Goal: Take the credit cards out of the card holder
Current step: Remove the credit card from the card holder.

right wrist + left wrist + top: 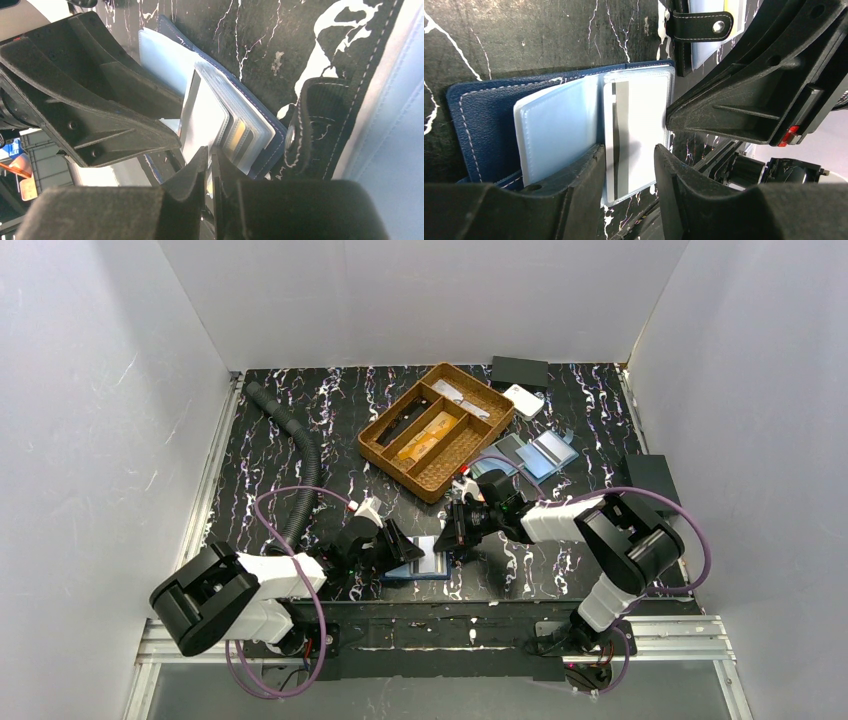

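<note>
Two grippers flank the card holder (415, 565); credit cards (239, 135) sit just ahead of my nearly-together right gripper (210, 152), grip unclear; left gripper (629, 150) apart.

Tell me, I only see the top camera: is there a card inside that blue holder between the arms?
Observer: Yes. The left wrist view shows a white card with a dark stripe inside the top clear sleeve of the blue holder.
Operator: Is anything grabbing it?
Observer: The right wrist view shows the right gripper pinched nearly shut on that sleeve's edge.
Operator: Any yellow ones?
Observer: Yes, yellow-orange cards peek from the sleeves underneath.
</note>
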